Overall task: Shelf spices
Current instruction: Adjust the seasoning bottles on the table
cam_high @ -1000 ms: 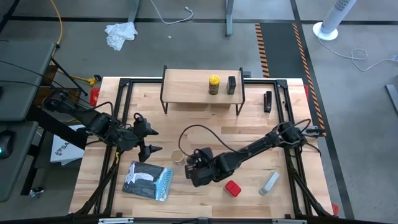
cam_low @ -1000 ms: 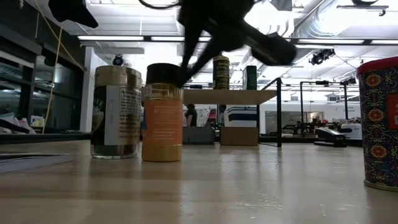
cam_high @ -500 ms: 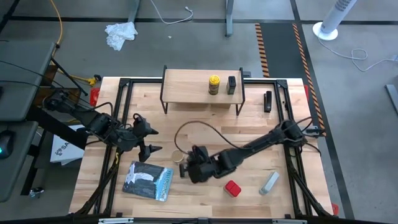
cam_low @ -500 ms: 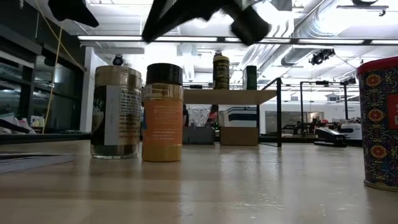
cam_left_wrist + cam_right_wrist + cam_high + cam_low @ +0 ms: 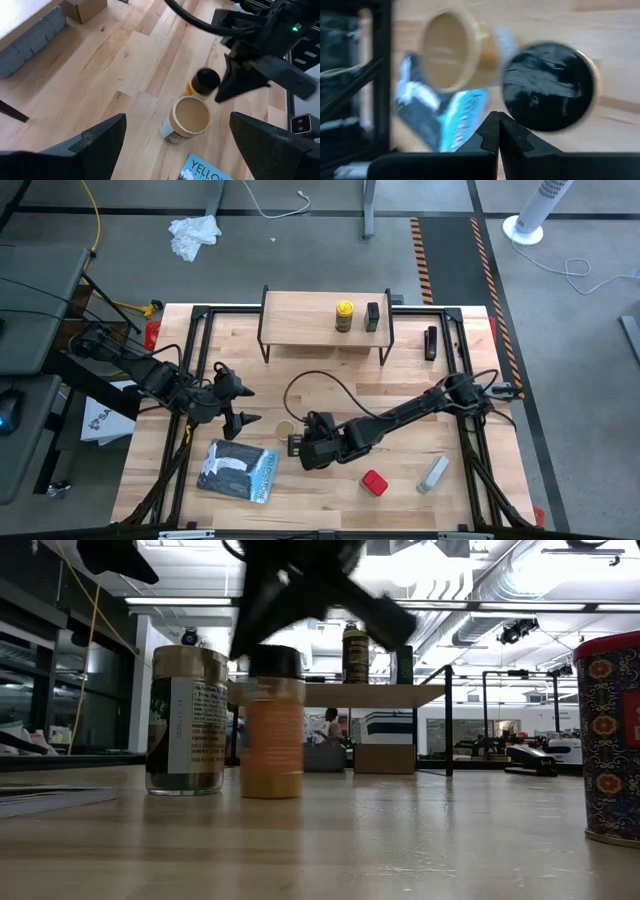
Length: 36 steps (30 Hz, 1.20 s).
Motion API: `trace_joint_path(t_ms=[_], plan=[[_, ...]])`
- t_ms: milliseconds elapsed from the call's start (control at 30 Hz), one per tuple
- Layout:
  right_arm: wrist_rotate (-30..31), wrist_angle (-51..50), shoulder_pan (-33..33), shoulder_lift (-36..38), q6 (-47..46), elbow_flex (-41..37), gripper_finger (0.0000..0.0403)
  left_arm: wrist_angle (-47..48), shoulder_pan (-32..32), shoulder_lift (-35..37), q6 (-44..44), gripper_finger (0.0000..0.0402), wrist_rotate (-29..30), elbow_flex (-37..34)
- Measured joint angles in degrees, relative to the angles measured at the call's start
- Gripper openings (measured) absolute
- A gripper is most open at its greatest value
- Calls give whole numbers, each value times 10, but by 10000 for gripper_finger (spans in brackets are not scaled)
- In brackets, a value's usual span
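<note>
The amber jar with a black cap stands on the table just right of the tan cylinder. My right gripper is shut and sits low beside the jar's cap. My left gripper hangs open above the table, left of both. The yellow jar and the small black tin stand on the shelf's plank top at the far edge. The red tin stands upright near the front. My right gripper touches the amber jar at the rim of its black cap, with the outer side of its shut fingers. The fingers slant down from the table's right. The jar stands upright on its base.
A flat blue-grey case lies near the front left and a small grey bar near the front right. A black object lies right of the shelf. The plank has free room left of the yellow jar.
My right gripper, still shut, has gone toward the table's left and a little toward the far edge, rolling at the wrist, and has come against the amber jar's cap. The jar has slid a little toward the table's right, away from the tan cylinder, and stays upright.
</note>
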<state>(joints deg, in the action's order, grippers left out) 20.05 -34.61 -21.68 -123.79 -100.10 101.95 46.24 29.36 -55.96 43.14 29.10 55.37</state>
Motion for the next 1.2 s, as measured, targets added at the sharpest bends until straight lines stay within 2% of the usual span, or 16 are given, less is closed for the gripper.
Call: trace_joint_path(t_ms=[200, 333, 400, 500, 600, 733, 933, 1200], plan=[[41, -142, -22, 18, -92, 0, 0, 0, 0, 0, 7, 351, 2, 0], [86, -260, -38, 30, -191, 0, 0, -1, 1, 0, 7, 351, 2, 0], [90, -287, -42, 40, -215, -1, 0, 0, 1, 0, 7, 351, 3, 0], [63, -218, -45, 55, -143, 0, 0, -1, 1, 0, 7, 351, 2, 0], [12, -123, -47, 54, -62, 0, 0, 0, 1, 0, 0, 351, 2, 0], [-11, -20, -38, 38, -20, 0, 0, 0, 1, 0, -8, 351, 11, 0], [43, -27, -6, 15, -49, 0, 0, -2, 1, 0, -8, 351, 15, 0], [6, -62, 10, 8, -26, 0, 0, -2, 1, 0, -5, 351, 15, 0]])
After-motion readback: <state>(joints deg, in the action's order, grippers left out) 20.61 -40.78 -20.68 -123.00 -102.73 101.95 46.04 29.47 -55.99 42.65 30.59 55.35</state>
